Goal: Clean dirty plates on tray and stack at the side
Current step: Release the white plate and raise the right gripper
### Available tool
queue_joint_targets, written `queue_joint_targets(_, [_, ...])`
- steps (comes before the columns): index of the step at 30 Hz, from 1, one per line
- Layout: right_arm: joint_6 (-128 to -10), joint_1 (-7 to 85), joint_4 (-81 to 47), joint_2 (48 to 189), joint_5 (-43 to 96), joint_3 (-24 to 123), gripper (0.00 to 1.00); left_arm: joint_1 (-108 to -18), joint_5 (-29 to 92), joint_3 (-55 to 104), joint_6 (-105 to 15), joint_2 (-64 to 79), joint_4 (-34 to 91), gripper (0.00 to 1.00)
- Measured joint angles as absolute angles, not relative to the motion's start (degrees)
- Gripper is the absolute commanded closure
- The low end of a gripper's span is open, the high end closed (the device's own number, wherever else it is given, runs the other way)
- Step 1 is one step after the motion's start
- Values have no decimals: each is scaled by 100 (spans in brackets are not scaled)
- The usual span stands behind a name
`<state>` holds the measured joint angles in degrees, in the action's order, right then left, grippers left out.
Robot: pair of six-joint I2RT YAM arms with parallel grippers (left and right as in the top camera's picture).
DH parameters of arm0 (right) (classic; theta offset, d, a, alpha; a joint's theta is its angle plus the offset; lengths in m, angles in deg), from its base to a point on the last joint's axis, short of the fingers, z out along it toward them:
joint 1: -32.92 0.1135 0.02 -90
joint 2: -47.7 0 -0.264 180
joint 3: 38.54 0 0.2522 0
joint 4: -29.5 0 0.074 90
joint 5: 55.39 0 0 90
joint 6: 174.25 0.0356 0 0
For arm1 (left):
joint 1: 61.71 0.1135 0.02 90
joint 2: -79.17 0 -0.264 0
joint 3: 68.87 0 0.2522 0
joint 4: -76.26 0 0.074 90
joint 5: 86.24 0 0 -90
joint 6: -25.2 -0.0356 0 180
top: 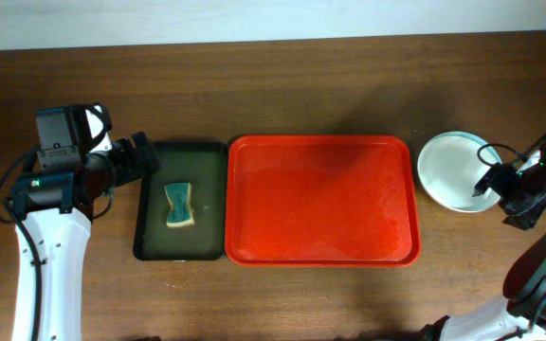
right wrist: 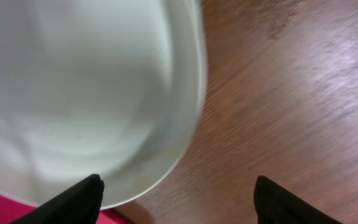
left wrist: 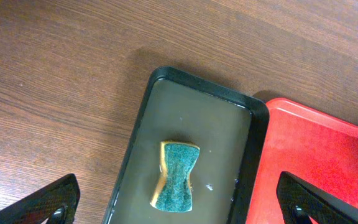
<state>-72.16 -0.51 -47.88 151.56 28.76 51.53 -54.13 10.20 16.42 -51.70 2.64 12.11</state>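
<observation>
Brown wooden worktop (top: 282,85), red tray (top: 320,204) in the middle, plates (top: 453,166) sitting on the wood just off its right end. Right tool (right wrist: 178,200) is at their rim, jaws spread and gripping nothing; left tool (top: 148,156) hangs wide open by the green tray (top: 207,161) with the sponge (top: 179,206).

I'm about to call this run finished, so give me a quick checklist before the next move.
1. Red tray free of plates: ok, nothing on it.
2. Plates on the table right of the tray: ok.
3. Number in the stack: cannot tell, only the top plate shows in full.
4. Right gripper not clamping the plates: ok, jaws open at the rim.
5. Sponge in the dark green tray: ok.
6. Left gripper empty: ok, open.
</observation>
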Motion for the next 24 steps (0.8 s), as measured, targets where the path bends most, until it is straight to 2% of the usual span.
queue_joint_targets(1, [-7301,65,-4836,15156,2880,5158,30,-5413,1020,1642,-5170,264,1211,1])
queue_joint_targets(3, [-7552,579,-4939,15156,2898,5236,50,-5413,1020,1642,-5170,264,1211,1])
queue_joint_targets(4, [-7629,941,-4958,15156,2876,5287,84,-5413,1020,1642,-5170,264,1211,1])
queue_joint_targets(5, [-7699,1219,-4978,15156,2861,5295,96,-5413,1020,1642,-5170,264,1213,1])
queue_joint_targets(9, [-7740,1966,-5481,15156,2913,5302,96,-5413,1020,1642,-5170,264,1211,1])
queue_joint_targets(22, [-7504,1995,-4488,15145,3228,4576,96,-5413,1020,1642,-5170,264,1209,1])
queue_joint_targets(24, [-7498,1995,-4237,15145,3250,4447,91,-5413,1020,1642,-5170,264,1211,1])
